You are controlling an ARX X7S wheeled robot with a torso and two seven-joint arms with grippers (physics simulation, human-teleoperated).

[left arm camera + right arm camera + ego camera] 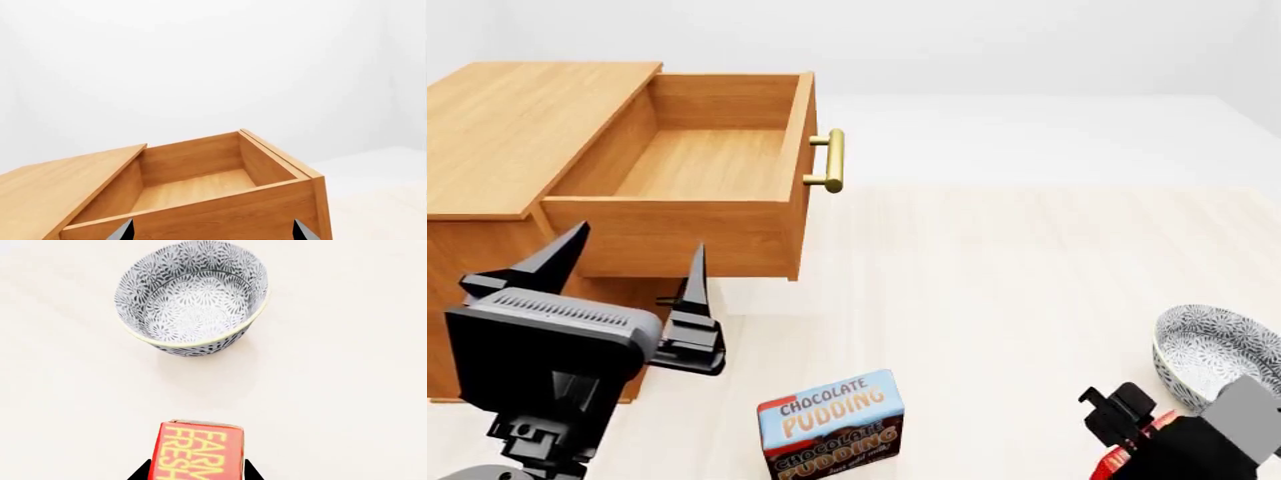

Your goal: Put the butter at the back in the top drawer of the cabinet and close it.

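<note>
cabinet (507, 120) light-brown wood, brass handle (831, 160); bowl (193, 297) grey-white floral; butter (197, 452) red, yellow lettering; pudding box (830, 425) blue-brown.

A brown-and-blue "CHOCOLATE PUDDING" box (830, 425) stands upright on the pale worktop (1014, 290). A grey-patterned ceramic bowl (192, 297) sits well apart.

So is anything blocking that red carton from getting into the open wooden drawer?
Nothing visible. The red carton sits between the right gripper's fingertips, and the light-brown top drawer is pulled out and empty. Only the left gripper hovers beside the drawer's near wall.
</note>
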